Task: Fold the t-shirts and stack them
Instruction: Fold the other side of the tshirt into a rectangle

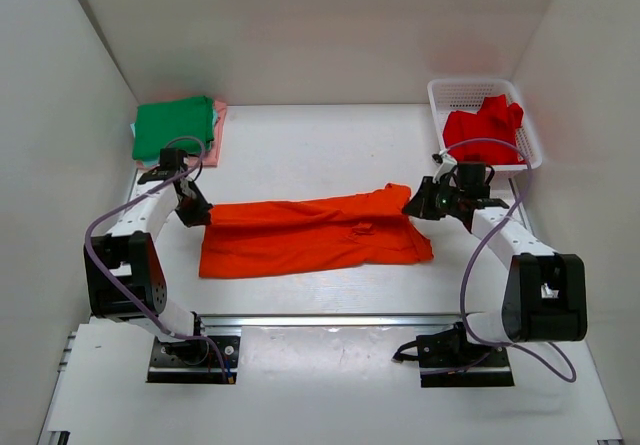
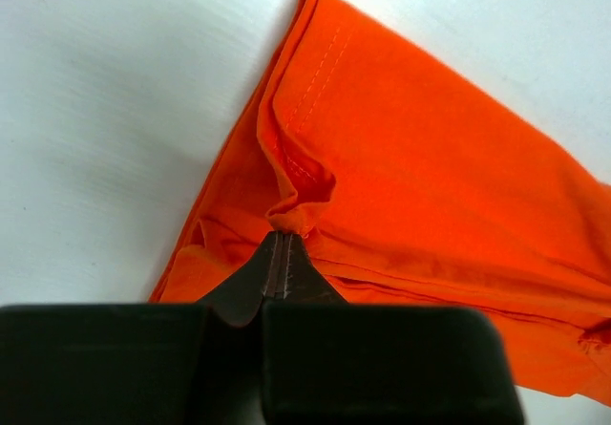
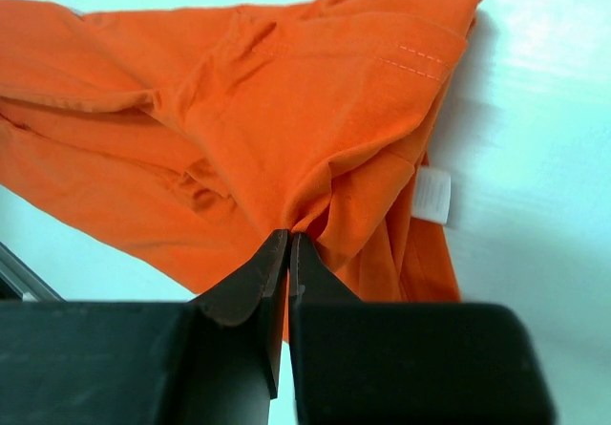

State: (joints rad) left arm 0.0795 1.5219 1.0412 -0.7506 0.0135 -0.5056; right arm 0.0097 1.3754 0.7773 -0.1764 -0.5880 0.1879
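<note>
A bright orange t-shirt [image 1: 310,233] lies stretched left to right in the middle of the table, folded into a long band. My left gripper [image 1: 197,213] is shut on its left end; the left wrist view shows the cloth [image 2: 401,167] pinched at the fingertips [image 2: 282,237]. My right gripper [image 1: 415,205] is shut on its right end; the right wrist view shows a fold of the shirt [image 3: 286,129] pinched, with a white label [image 3: 432,197] beside it. A deeper red t-shirt [image 1: 483,127] sits crumpled in the basket. A folded green t-shirt [image 1: 174,128] lies on a pink one [image 1: 220,125] at the back left.
A white mesh basket [image 1: 455,93] stands at the back right. White walls close the table on the left, back and right. A metal rail [image 1: 330,319] runs along the near edge between the arm bases.
</note>
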